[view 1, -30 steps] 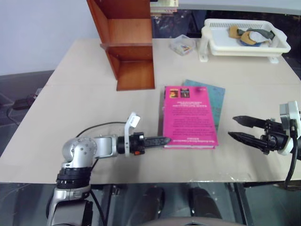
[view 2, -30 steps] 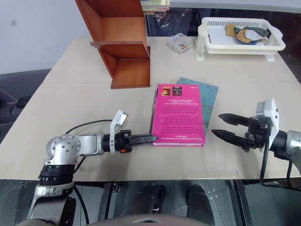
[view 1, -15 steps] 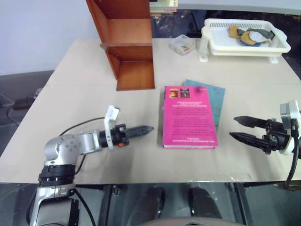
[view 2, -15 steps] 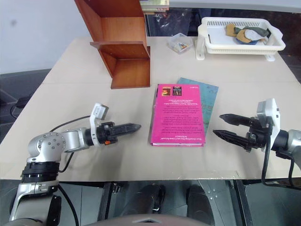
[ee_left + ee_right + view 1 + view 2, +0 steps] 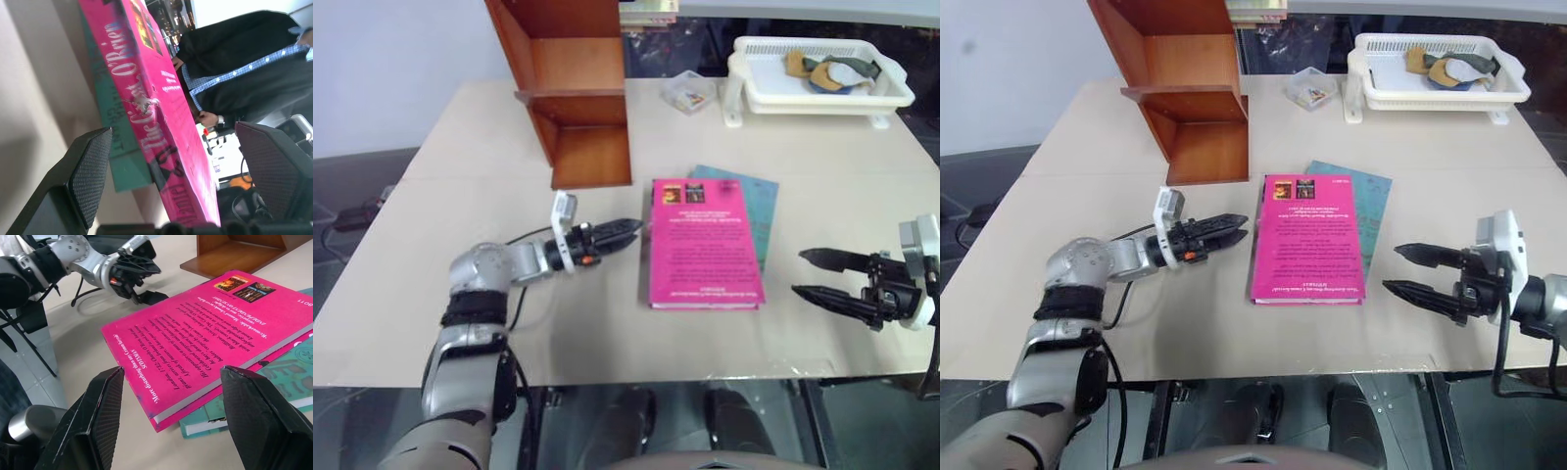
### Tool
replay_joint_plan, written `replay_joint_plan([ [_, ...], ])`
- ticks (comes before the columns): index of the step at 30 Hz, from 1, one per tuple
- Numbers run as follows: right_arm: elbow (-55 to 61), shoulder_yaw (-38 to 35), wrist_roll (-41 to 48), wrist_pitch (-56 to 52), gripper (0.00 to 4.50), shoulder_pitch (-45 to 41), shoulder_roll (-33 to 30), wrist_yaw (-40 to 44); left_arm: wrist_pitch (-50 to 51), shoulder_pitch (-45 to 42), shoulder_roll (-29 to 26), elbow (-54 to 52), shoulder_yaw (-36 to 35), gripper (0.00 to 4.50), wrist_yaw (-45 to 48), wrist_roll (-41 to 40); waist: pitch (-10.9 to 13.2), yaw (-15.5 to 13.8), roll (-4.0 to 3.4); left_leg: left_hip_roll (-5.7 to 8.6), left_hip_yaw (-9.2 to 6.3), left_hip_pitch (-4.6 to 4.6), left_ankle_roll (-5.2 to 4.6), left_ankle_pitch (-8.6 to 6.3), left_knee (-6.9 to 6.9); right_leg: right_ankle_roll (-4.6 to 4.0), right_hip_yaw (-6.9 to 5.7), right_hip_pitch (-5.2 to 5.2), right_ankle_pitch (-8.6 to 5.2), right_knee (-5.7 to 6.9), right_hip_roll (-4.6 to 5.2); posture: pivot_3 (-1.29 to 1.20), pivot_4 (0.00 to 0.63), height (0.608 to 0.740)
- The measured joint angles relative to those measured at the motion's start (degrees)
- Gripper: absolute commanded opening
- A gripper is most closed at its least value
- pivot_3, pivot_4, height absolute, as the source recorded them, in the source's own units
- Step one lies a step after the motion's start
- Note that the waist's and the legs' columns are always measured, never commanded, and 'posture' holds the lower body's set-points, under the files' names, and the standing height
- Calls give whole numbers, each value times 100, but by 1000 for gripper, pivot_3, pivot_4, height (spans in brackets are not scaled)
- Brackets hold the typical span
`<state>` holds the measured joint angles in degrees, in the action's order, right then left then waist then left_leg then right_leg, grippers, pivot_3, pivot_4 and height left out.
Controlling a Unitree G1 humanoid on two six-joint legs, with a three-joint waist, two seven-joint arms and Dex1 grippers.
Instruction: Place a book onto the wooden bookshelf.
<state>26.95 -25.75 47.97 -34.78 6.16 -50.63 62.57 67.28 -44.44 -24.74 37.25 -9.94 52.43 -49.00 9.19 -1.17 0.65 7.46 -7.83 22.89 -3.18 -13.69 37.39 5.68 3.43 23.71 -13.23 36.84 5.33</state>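
The book [image 5: 706,243] lies flat on the counter [image 5: 489,147], covering part of a teal book [image 5: 754,201], in front of the wooden bookshelf [image 5: 573,93]. My left tool [image 5: 628,231] is released, tips just beside the book's left edge. My right tool [image 5: 818,276], also released, hovers near the book's right side.

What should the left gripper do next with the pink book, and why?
Probably ease the left gripper a little further toward the pink book until its spine sits between the open fingers. The book lies flat on the table, partly over a green book, untouched, and the bookshelf stands beyond.
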Motion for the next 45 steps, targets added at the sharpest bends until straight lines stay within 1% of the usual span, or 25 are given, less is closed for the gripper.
replay_joint_plan([
  [3,135,-26,-85,94,3177,191,-6,-7,-248,-591,157,830,0,4431,142,316,-1,-2,1,4,0,0,0,0,2,1,2,-3,0,-1,5,0,150,740],
  [9,196,-155,-86,158,3177,308,-2,-62,-450,-1134,551,2119,42,4431,397,884,2,41,5,6,2,4,0,0,-1,1,8,0,0,-1,3,0,150,740],
  [15,263,-241,-87,164,3177,429,-2,-89,-636,-1430,792,2560,88,4431,763,1293,2,35,5,7,3,4,-1,0,-1,2,8,-1,0,-1,6,0,150,740],
  [19,323,-282,-87,168,3177,514,5,-172,-796,-1575,854,2835,-182,4431,795,1345,2,42,6,6,2,4,-1,0,-1,2,9,0,0,0,5,0,150,740],
  [21,352,-332,-87,174,3177,563,9,-182,-794,-1596,862,2886,-314,3912,820,1350,2,41,6,6,2,4,0,0,-1,2,9,0,-1,0,5,0,150,740],
  [23,357,-350,-87,190,3177,589,24,-189,-774,-1601,861,2900,-385,3248,827,1357,2,41,6,6,2,4,-1,0,0,2,9,0,0,0,5,0,150,740],
  [24,357,-350,-88,193,3177,589,25,-190,-765,-1601,862,2900,-391,2681,832,1368,2,40,6,6,2,4,0,0,0,2,9,0,0,0,4,0,150,740],
  [25,357,-350,-88,193,3177,589,25,-190,-765,-1601,862,2900,-391,2484,832,1368,2,40,6,6,2,4,0,0,0,2,9,0,0,0,4,0,150,740],
  [26,357,-350,-88,204,3177,577,25,-192,-743,-1600,859,2900,-417,2180,860,1405,2,42,6,6,3,4,0,0,0,2,9,0,0,0,4,0,150,740],
  [28,354,-350,-94,220,3177,549,25,-188,-712,-1599,855,2900,-426,1325,881,1412,2,42,6,6,2,4,0,0,0,2,9,0,0,1,4,0,150,740],
  [29,345,-349,-107,237,3177,525,24,-178,-679,-1598,851,2900,-433,779,891,1419,2,41,5,6,2,4,0,0,0,2,9,0,0,1,4,0,150,740],
  [31,328,-347,-128,253,3177,511,21,-163,-657,-1594,848,2899,-440,323,906,1441,2,41,6,6,3,4,0,0,0,2,9,0,0,1,3,0,150,740],
  [34,226,-306,-135,258,3177,371,22,-157,-649,-1560,830,2896,-573,219,871,1459,2,52,5,6,3,3,0,0,0,2,11,0,0,2,3,0,150,740],
  [40,71,-161,-218,266,3177,206,20,-106,-619,-1499,715,2823,-911,217,731,1437,2,56,5,4,4,3,0,0,0,2,11,1,0,3,2,0,150,740],
  [45,-36,-157,-225,266,3177,83,14,-18,-476,-1502,497,2300,-1432,217,417,1152,2,48,6,3,4,4,0,0,0,2,11,2,0,3,3,0,150,740],
])
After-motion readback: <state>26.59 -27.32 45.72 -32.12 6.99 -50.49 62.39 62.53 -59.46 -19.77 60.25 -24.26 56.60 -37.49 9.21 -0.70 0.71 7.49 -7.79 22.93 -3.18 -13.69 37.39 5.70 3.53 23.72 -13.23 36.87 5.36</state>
